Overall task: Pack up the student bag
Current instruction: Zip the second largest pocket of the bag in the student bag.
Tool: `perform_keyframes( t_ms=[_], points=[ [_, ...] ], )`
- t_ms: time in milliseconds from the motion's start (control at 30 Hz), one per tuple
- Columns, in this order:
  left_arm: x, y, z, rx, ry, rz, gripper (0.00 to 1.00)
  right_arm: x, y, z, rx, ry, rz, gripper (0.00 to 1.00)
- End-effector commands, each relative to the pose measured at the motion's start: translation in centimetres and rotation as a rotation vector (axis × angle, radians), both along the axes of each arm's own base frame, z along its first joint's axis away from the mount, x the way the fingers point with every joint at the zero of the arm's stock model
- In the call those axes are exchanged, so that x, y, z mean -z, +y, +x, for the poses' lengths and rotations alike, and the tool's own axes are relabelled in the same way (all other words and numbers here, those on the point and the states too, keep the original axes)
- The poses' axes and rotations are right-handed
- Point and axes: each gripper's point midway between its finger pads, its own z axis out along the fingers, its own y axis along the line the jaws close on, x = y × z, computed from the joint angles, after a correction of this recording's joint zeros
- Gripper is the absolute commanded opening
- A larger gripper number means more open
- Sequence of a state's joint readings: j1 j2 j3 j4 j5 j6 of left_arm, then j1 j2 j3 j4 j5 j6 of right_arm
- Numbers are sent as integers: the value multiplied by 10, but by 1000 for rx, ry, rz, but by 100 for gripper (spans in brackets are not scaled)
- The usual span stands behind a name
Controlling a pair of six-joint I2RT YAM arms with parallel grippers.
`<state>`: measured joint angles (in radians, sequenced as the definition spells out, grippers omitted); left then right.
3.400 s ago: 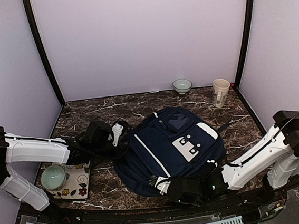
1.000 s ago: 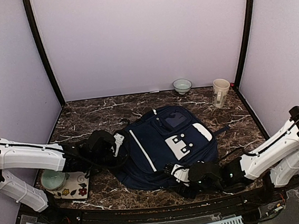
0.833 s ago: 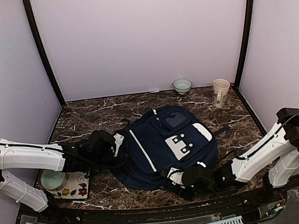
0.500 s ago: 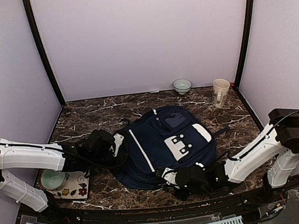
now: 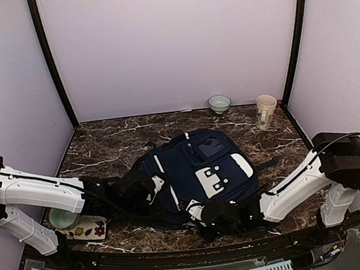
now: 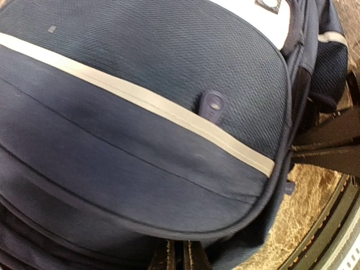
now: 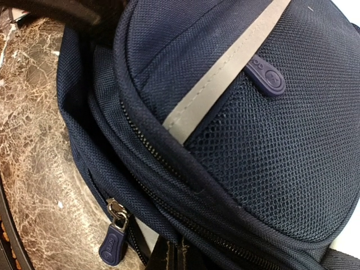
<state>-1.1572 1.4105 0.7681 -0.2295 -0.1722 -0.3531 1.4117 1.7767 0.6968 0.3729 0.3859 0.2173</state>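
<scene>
The student bag (image 5: 202, 168), navy with white stripes and a white patch, lies front up in the middle of the marble table. My left gripper (image 5: 154, 186) is at its near left edge. In the left wrist view the jaws (image 6: 180, 260) are pressed together on a fold of the bag (image 6: 140, 101). My right gripper (image 5: 197, 211) is at the bag's near edge. In the right wrist view it (image 7: 177, 256) is shut on the fabric below the zipper line of the bag (image 7: 253, 140), beside a blue zipper pull (image 7: 112, 246).
A green bowl (image 5: 61, 216) sits on a floral mat (image 5: 90, 228) at the near left, partly under my left arm. A small bowl (image 5: 219, 103) and a cream mug (image 5: 266, 111) stand at the back right. Walls close in three sides.
My left gripper has moved right and nearer along the bag's left edge. My right gripper has slid left along the near edge. The bag has bunched narrower and shifted slightly left.
</scene>
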Motion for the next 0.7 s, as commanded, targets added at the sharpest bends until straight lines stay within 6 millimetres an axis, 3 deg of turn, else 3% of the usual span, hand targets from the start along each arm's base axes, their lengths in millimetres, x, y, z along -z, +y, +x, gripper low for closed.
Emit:
perform_keyframes(
  t_ms=[0,167,300,400,667],
  points=[
    [-19,-44,-35,154,90,-134,0,-56,48,-4,-27,12,247,0],
    [-11,-35,-45,164,100,-57,0,-79,43,-2,-13,6,308,0],
    [-28,-60,-74,289,128,-161,0,-94,41,1,-12,8,343,0],
    [-29,-71,-90,358,145,-173,0,-103,42,0,-21,9,358,0],
    [-24,-95,-50,198,75,-174,0,-96,47,-10,-65,57,360,0]
  ],
)
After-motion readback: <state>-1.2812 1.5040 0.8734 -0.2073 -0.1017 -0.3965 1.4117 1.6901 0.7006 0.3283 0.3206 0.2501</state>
